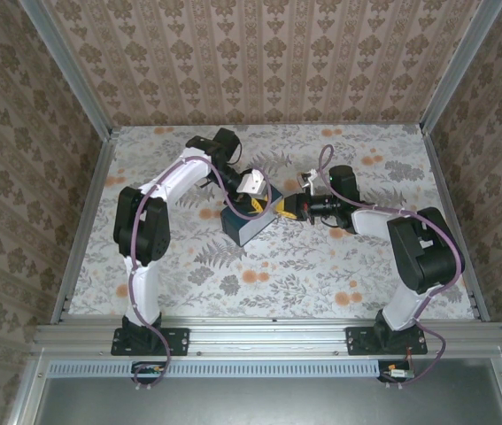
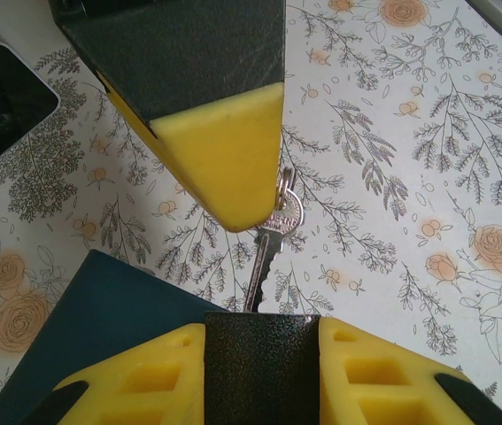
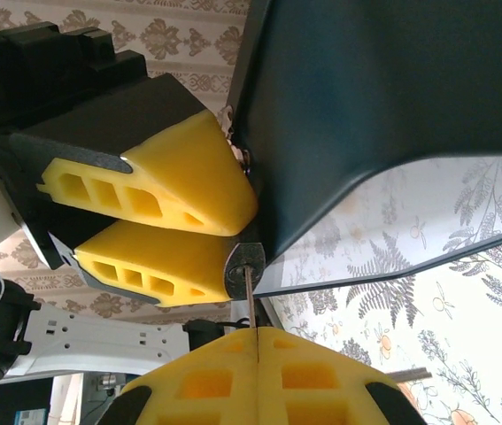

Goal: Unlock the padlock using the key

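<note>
"Where's the key right now?"

"Up off the desk, strung between my two tools. My right tool has its yellow pads pressed together. The key shows there edge-on, a thin line running into the seam between them, so that tool is clamped on the key."

"And from the other wrist?"

"There the key is plain to see: silvery, with a toothed blade and a small ring through its head. The head sits half hidden behind a pad of the right tool, and the blade points down toward my left tool."

"What is the left tool doing?"

"It squeezes a black, grainy block from both sides. I take that for the padlock, though I can make out only one flat face of it. The blade's tip meets the block's top edge. How deep it goes in I cannot tell."

"Anything beneath?"

"The dark blue box lies on the desk, just below the tools. From above, my left tool and right tool meet tip to tip over the right edge of the box."
</note>
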Robot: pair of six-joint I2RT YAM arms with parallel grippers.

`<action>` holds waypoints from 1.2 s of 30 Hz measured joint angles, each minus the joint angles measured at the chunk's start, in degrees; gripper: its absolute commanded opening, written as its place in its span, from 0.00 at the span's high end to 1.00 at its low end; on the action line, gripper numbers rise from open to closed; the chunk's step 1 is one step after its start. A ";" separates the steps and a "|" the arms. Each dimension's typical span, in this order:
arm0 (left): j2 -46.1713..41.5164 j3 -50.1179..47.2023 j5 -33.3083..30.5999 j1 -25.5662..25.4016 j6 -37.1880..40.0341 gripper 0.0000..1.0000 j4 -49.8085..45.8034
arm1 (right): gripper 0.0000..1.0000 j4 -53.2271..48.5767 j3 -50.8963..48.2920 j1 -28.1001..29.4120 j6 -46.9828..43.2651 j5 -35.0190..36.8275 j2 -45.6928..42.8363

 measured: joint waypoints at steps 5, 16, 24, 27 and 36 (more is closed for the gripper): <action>0.00 0.00 -0.07 0.31 0.00 0.78 0.04 | 1.00 0.57 0.72 0.24 0.20 0.02 0.20; -0.02 0.00 -0.24 0.39 -0.24 0.78 0.11 | 0.99 3.30 0.17 0.59 3.43 0.44 0.35; -0.11 -0.11 -0.46 0.46 -0.28 0.78 0.37 | 1.00 6.80 -0.76 1.01 6.14 0.50 0.83; -0.22 -0.42 -0.37 0.52 -0.66 0.77 0.87 | 1.00 8.48 -1.40 1.01 7.26 0.52 1.05; -0.55 -1.16 0.26 0.87 0.02 0.80 1.62 | 1.00 12.74 -1.84 0.81 10.08 -0.92 3.39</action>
